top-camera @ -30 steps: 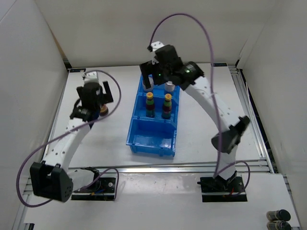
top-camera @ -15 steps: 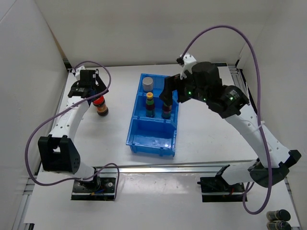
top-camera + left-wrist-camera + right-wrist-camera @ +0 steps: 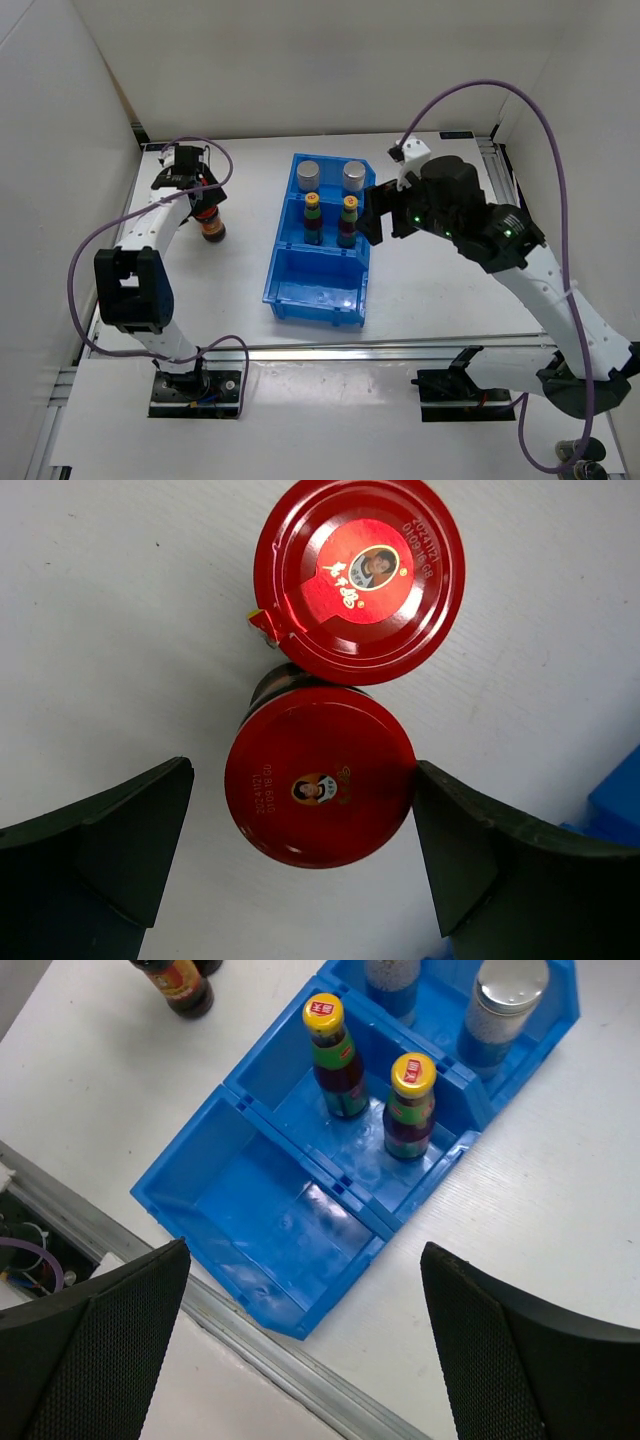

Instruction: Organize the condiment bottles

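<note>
Two squat dark bottles with red caps stand side by side on the table left of the blue bin (image 3: 290,290). My left gripper (image 3: 303,780) is open and straddles the nearer red cap (image 3: 320,775); the other red cap (image 3: 360,580) is just beyond it. From above, the left gripper (image 3: 198,195) hangs over a red-capped bottle (image 3: 211,228). Two silver-capped bottles (image 3: 308,174) (image 3: 353,175) stand in the bin's far compartment. Two yellow-capped bottles (image 3: 313,203) (image 3: 349,206) stand in the middle one. My right gripper (image 3: 375,215) is open and empty, just right of the bin.
The bin's near compartment (image 3: 270,1220) holds nothing. A metal rail (image 3: 400,350) runs along the table's near edge. White walls close in the left, back and right sides. The left arm's purple cable (image 3: 215,160) loops near the red-capped bottles.
My right arm has drawn back from the bin's far compartment to the right, leaving the second silver-capped bottle standing there. My left gripper has come down over the red-capped bottles.
</note>
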`<state>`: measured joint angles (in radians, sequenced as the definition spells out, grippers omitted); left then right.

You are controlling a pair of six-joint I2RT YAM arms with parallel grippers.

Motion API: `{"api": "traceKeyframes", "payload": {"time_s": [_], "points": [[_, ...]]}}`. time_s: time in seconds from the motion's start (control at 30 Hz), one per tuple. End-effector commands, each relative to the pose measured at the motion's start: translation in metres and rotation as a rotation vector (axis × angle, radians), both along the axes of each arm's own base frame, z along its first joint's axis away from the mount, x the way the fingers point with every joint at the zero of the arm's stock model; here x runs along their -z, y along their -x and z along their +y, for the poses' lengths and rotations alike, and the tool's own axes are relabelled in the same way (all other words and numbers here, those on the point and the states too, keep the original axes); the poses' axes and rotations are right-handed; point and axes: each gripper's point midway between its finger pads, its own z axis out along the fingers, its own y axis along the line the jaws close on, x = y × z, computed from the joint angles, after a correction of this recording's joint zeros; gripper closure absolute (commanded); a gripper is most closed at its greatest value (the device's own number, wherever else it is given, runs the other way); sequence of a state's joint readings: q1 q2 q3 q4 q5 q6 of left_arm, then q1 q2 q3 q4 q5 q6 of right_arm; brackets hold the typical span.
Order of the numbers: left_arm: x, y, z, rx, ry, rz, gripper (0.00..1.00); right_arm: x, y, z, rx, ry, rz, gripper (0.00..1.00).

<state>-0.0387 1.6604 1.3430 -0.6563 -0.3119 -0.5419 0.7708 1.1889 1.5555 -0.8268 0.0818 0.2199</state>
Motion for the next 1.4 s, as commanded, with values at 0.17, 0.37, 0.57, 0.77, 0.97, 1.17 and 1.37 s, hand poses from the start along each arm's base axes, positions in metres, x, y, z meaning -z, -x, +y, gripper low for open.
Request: {"api": "traceKeyframes", "payload": {"time_s": [0.17,0.37,0.57,0.77,0.97,1.17,1.37], "points": [[0.012,-0.012,0.002,0.043,0.019,0.028,0.08,-0.021,0.009,-0.033,0.064,0.021,-0.069,0.01],[0.013,-0.018,-0.006,0.091,0.048,0.005,0.30,-0.015,0.006,-0.044,0.105,0.071,-0.068,0.01],[0.004,-0.021,-0.016,0.143,0.081,-0.016,0.52,-0.016,0.003,-0.044,0.114,0.076,-0.071,0.01],[-0.068,-0.021,-0.018,0.166,0.076,-0.177,0.73,-0.014,-0.002,-0.048,0.141,0.114,-0.073,0.01],[-0.129,-0.010,-0.042,0.271,0.091,-0.245,0.89,-0.017,-0.006,-0.057,0.178,0.140,-0.095,0.01],[-0.185,0.011,-0.075,0.399,0.105,-0.343,0.89,-0.023,-0.013,-0.082,0.297,0.185,-0.145,0.01],[-0.246,0.043,-0.133,0.671,0.196,-0.484,0.89,-0.022,-0.020,-0.094,0.375,0.206,-0.154,0.01]]}}
